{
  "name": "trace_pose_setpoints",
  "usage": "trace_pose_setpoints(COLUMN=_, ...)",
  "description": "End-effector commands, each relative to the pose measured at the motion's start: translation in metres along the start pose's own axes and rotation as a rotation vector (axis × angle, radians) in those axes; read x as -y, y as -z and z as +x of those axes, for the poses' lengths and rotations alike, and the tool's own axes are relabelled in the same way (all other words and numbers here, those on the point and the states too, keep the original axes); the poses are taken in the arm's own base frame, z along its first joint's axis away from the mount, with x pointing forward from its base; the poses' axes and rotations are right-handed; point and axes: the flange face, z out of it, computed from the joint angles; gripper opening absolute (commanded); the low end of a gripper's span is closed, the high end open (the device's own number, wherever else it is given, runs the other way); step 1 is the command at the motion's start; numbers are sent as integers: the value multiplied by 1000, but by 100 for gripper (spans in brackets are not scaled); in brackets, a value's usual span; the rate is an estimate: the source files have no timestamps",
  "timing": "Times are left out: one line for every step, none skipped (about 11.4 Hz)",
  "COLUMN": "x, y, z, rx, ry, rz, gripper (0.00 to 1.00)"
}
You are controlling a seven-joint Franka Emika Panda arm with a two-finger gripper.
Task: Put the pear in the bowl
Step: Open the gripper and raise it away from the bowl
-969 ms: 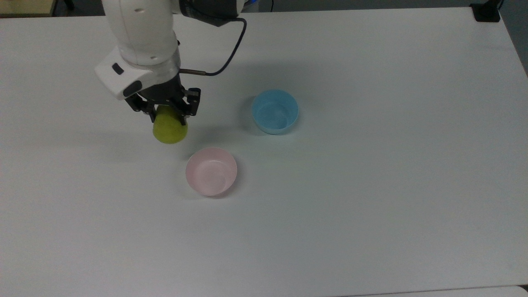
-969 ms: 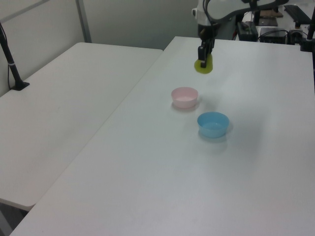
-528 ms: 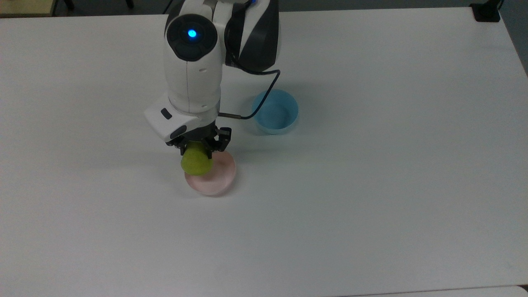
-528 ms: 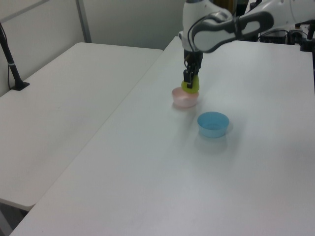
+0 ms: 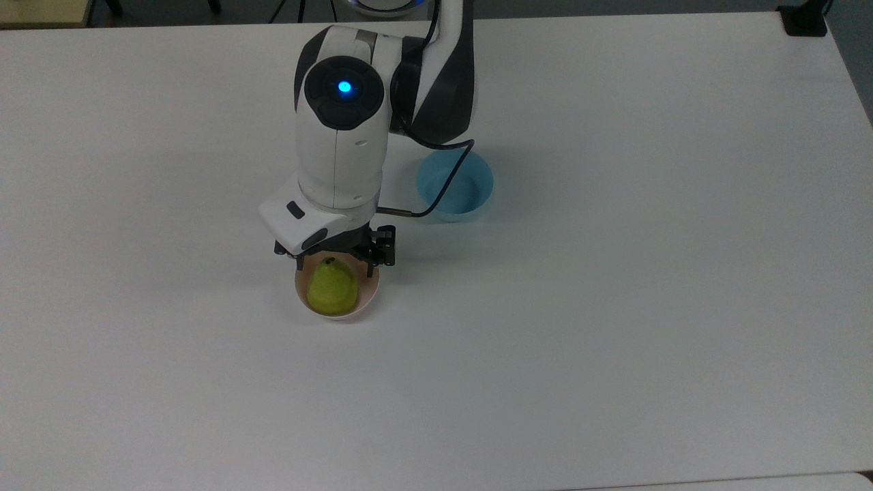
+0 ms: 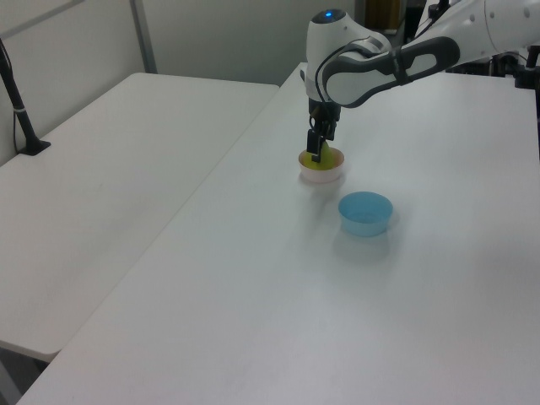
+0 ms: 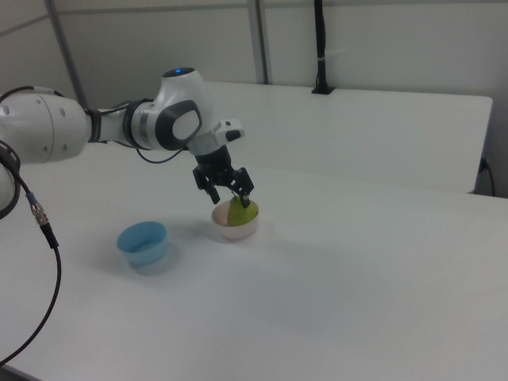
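Observation:
The yellow-green pear (image 5: 332,292) rests inside the pale pink bowl (image 5: 369,299), its dark stem tip pointing toward the arm in the top view. My gripper (image 5: 334,264) hovers just above the bowl's near rim, open, with its black fingers spread to either side of the pear's top. In the left view the gripper (image 6: 316,152) stands over the pear (image 6: 320,162) and the bowl (image 6: 321,175). The right view has the gripper (image 7: 228,194) with fingers apart just above the pear (image 7: 244,211), which leans in the bowl (image 7: 234,229).
A light blue bowl (image 5: 470,191) stands on the white table (image 5: 614,307) to the top view's right of the arm, partly crossed by the arm's cable. A second table (image 6: 110,169) adjoins at the left view's left.
The arm carried the pear from the top view's upper left down over the pink bowl. The fingers have spread, and the pear now lies in the bowl, which has shifted slightly left.

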Motion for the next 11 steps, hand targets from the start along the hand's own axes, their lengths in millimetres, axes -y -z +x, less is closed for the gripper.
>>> trace_pose_setpoints(x=-7, y=52, z=-3, rx=-59, ry=-27, rz=43, gripper=100)
trace_pose_setpoints(x=-21, y=81, z=-18, rx=-60, ry=-48, rz=83, gripper=100)
trace_pose_setpoints(x=-36, y=111, z=-36, rx=-30, ry=-60, rz=126, gripper=100)
trace_pose_setpoints(x=-67, y=143, z=-54, rx=3, ry=-83, rz=146, gripper=100)
trace_pose_setpoints(x=-89, y=169, z=-72, rx=46, ry=-82, rz=150, gripper=100)
trace_pose_setpoints(x=-109, y=194, z=-92, rx=77, ry=-82, rz=149, gripper=100)
trace_pose_setpoints(x=-123, y=213, z=-111, rx=104, ry=-89, rz=167, gripper=100)
trace_pose_setpoints(x=-128, y=223, z=-127, rx=119, ry=-90, rz=190, gripper=100)
trace_pose_setpoints(x=-126, y=230, z=-139, rx=122, ry=-83, rz=205, gripper=100)
trace_pose_setpoints(x=-126, y=236, z=-147, rx=136, ry=-79, rz=213, gripper=100)
trace_pose_setpoints(x=-129, y=238, z=-151, rx=152, ry=-81, rz=207, gripper=100)
